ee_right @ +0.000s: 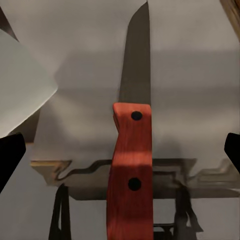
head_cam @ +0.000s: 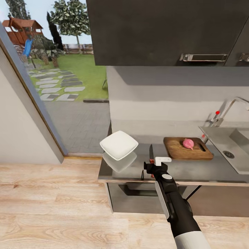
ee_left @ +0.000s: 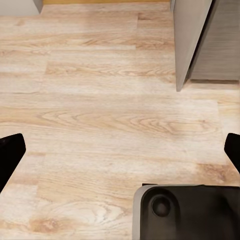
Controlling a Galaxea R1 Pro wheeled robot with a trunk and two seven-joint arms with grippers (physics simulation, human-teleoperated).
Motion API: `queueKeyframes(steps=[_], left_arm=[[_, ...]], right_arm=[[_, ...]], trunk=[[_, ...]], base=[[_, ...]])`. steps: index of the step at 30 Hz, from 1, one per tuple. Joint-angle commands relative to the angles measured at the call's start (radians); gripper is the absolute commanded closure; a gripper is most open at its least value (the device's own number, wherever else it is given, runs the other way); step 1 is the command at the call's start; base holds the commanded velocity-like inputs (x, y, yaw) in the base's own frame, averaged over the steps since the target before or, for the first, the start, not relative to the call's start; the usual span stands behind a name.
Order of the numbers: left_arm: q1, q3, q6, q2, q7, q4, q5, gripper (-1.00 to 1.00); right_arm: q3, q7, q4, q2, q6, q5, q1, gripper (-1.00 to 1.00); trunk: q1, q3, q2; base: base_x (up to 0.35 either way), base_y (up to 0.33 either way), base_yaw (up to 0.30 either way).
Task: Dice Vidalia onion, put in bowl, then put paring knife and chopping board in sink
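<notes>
Right pincer (head_cam: 152,168) spread wide, hovers above paring knife (ee_right: 131,165) handle, fingers either side: aligned for grasp. Knife flat on table (head_cam: 193,171). Onion (head_cam: 188,143) sits on chopping board (head_cam: 176,150) beyond pincer, ready for dicing. Bowl (head_cam: 118,144) beside. Left pincer (ee_left: 120,152) released, over floor (ee_left: 100,100).

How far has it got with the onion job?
Done: the onion sits whole on the chopping board, out of the sink. In hand: the right gripper hovers open over the paring knife. Left: dicing, filling the bowl, sinking knife and board.
</notes>
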Motion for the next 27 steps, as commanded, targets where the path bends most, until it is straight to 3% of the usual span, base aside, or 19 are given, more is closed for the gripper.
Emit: queueKeyframes(steps=[1, 27], left_arm=[[0.0, -0.008, -0.001, 0.002, 0.01, -0.002, 0.003, -1.0], [0.0, -0.01, -0.001, 0.002, 0.01, -0.002, 0.003, -1.0]], right_arm=[[0.001, -0.002, -0.001, 0.0, 0.007, 0.007, -0.001, -1.0], [0.002, -0.003, -0.001, 0.0, 0.007, 0.007, -0.001, -1.0]], trunk=[[0.001, -0.003, -0.002], [0.001, -0.029, -0.002]], base=[[0.002, 0.0, 0.0], [0.0, 0.0, 0.0]])
